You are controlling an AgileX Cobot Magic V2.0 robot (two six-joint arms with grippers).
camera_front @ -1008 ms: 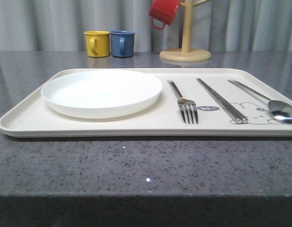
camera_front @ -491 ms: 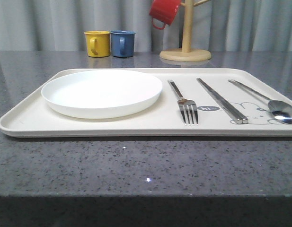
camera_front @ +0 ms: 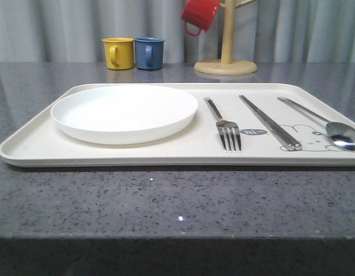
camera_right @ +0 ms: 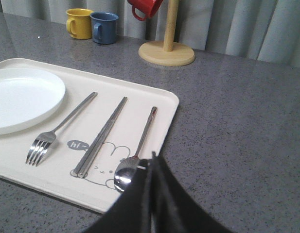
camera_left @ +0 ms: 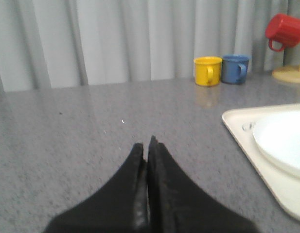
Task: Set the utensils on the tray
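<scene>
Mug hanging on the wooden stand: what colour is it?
Red. The mug hangs from the wooden stand; the front view shows it best.

Dark grey speckled stone countertop (camera_front: 177,201) runs the full width, front edge dropping into shadow, small glints of light on its polished surface. Pale grey-white pleated curtain (camera_front: 62,29) closes off the whole back. At the far edge of the counter, yellow mug (camera_front: 118,53) and blue mug (camera_front: 149,53) stand side by side, touching or nearly so. Right of them a light wooden mug tree (camera_front: 226,57) on a round base, red mug (camera_front: 200,14) hanging tilted from a peg. Lighting soft, even, faint reflections on the counter.
</scene>
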